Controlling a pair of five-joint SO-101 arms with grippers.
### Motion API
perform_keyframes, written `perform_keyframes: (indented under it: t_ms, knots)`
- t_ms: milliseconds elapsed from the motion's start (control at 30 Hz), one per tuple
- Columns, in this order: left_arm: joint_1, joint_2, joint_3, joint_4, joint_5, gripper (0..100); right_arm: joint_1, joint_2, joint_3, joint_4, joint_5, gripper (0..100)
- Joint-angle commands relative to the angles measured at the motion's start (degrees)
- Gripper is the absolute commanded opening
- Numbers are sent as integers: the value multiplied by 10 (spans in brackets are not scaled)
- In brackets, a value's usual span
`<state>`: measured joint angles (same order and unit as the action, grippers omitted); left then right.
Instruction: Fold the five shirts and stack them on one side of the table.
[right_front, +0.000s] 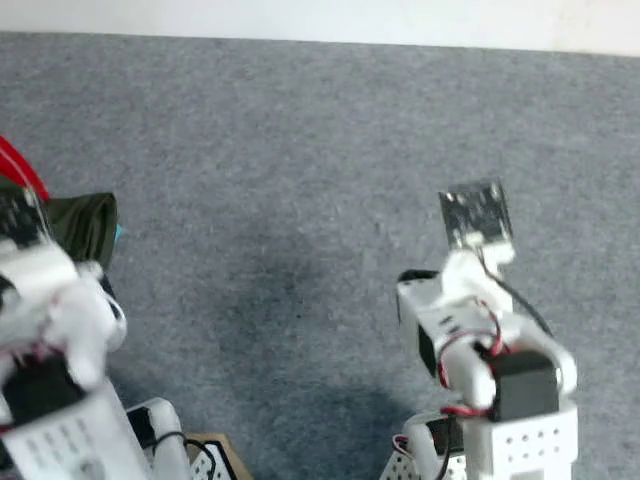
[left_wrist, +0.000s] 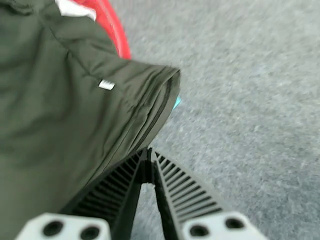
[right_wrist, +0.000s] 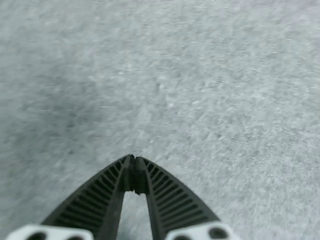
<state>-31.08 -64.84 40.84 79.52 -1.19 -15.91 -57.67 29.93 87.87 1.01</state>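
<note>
Your left gripper (left_wrist: 149, 156): jaws closed, tips meeting, nothing seen between them. The tips sit right at the hem of a dark green shirt (left_wrist: 60, 115); you cannot tell from the wrist view whether any cloth is caught.

Shirt: folded, fairly flat, lying at the left edge of the table (right_front: 300, 150) in the high view. It has a small white tag (left_wrist: 106, 84) near the hem. A red rim (left_wrist: 114, 31) curves out from under it on the far side, and a teal scrap (left_wrist: 176, 103) shows just past the hem.

Your right gripper (right_wrist: 134, 161): jaws closed tip to tip, holding nothing, over bare grey table, well apart from the shirt.
</note>
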Motion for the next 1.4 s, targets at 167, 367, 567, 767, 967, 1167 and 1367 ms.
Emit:
perform_keyframes:
  t_ms: [167,367,567,767,967,1167,1367]
  knots:
    - [-120,339,-289,18,-4,8,-101,221,-154,-27,-35,6]
    - [-212,490,-409,18,-4,75,-186,319,-155,-148,-69,9]
    - [-289,602,-539,22,0,164,-265,433,-159,-274,-70,10]
    - [-356,691,-676,18,1,164,-336,554,-160,-429,-67,98]
    - [-388,778,-783,11,1,164,-381,657,-254,-497,-70,166]
    - [-400,851,-844,-25,1,164,-433,773,-390,-567,-70,166]
    - [-401,882,-857,-27,1,164,-455,916,-521,-618,-70,166]
